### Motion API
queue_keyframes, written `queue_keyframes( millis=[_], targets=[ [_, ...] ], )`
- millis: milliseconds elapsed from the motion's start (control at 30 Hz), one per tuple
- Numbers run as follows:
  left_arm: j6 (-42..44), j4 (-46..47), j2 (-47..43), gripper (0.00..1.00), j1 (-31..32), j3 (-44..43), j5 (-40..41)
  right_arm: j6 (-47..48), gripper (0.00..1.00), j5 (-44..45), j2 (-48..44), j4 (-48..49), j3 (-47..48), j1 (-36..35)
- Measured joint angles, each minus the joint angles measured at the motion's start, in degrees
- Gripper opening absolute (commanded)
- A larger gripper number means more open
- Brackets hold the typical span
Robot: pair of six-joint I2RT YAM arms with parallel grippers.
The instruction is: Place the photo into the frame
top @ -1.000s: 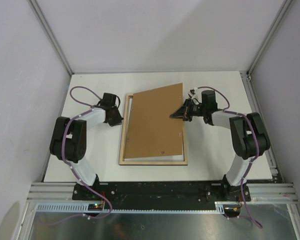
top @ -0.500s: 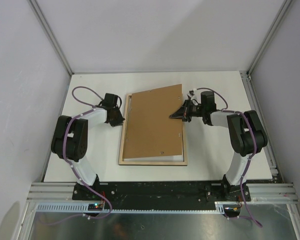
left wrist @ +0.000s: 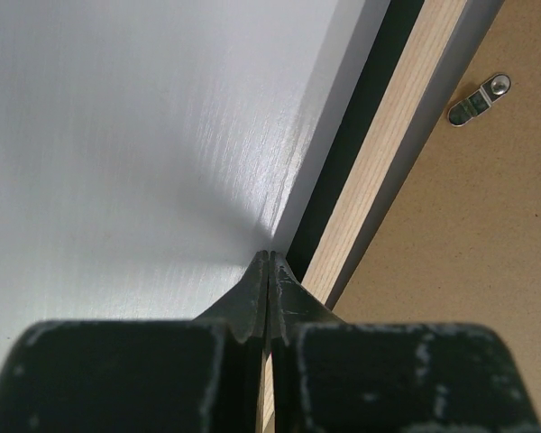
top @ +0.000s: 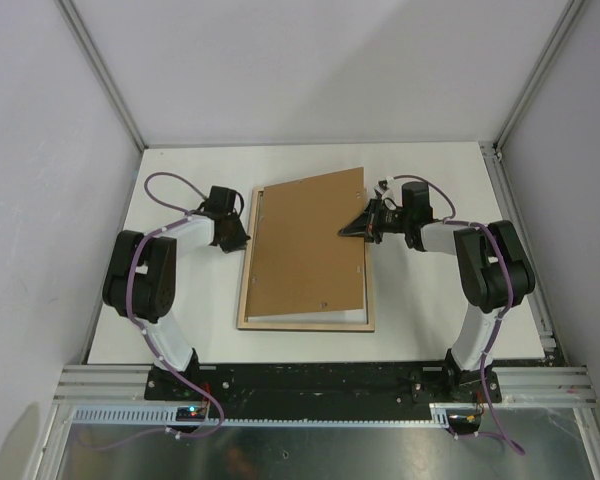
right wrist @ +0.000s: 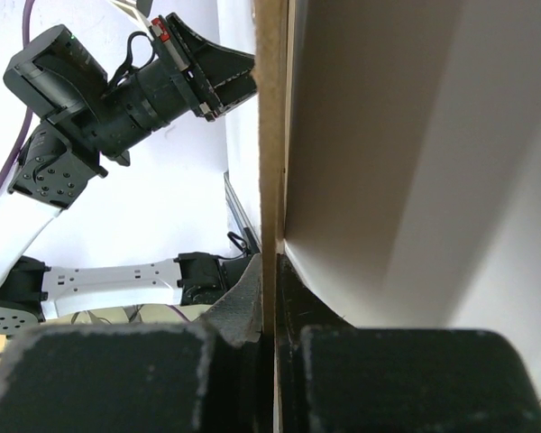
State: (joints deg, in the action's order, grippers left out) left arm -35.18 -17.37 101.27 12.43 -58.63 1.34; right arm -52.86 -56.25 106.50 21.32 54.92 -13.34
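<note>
The frame [top: 305, 325] lies on the table with its pale wood reverse up. A brown backing board [top: 305, 245] rests askew on it, its far right corner sticking out past the frame. My right gripper [top: 348, 232] is shut on the board's right edge [right wrist: 270, 108], which runs thin between its fingers [right wrist: 272, 271]. My left gripper [top: 242, 240] is shut and empty, its tip [left wrist: 269, 257] down at the outer side of the frame's left rail [left wrist: 388, 171]. A white strip [top: 310, 318] shows inside the frame's near rail. I cannot tell whether it is the photo; no print shows.
A small metal turn clip [left wrist: 478, 99] lies on the board near the left rail. The white table [top: 180, 330] is walled by grey panels at the left, right and back. Both arm bases stand at the near edge.
The right arm's elbow has shifted slightly to the left. The board has also shifted slightly to the left, and the left gripper slightly to the right; the frame has stayed where it was.
</note>
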Motion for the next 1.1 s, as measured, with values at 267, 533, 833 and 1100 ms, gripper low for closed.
queue_keyframes(
  millis=[267, 533, 833, 1100],
  targets=[
    [0.0, 0.13, 0.11, 0.0, 0.02, -0.09, -0.07, 1.44, 0.0, -0.04, -0.7, -1.92, 0.0, -0.11],
    [0.0, 0.46, 0.55, 0.0, 0.22, -0.46, -0.07, 2.95, 0.0, -0.2, -1.79, -4.46, 0.0, -0.28],
    [0.0, 0.52, 0.87, 0.0, 0.22, -0.85, -0.26, 4.17, 0.0, 0.42, -2.1, -6.93, 0.0, -0.46],
    [0.0, 0.55, 1.07, 0.0, 0.22, -1.05, -0.28, 4.42, 0.0, 0.5, -2.1, -6.67, 0.0, -0.96]
  ],
)
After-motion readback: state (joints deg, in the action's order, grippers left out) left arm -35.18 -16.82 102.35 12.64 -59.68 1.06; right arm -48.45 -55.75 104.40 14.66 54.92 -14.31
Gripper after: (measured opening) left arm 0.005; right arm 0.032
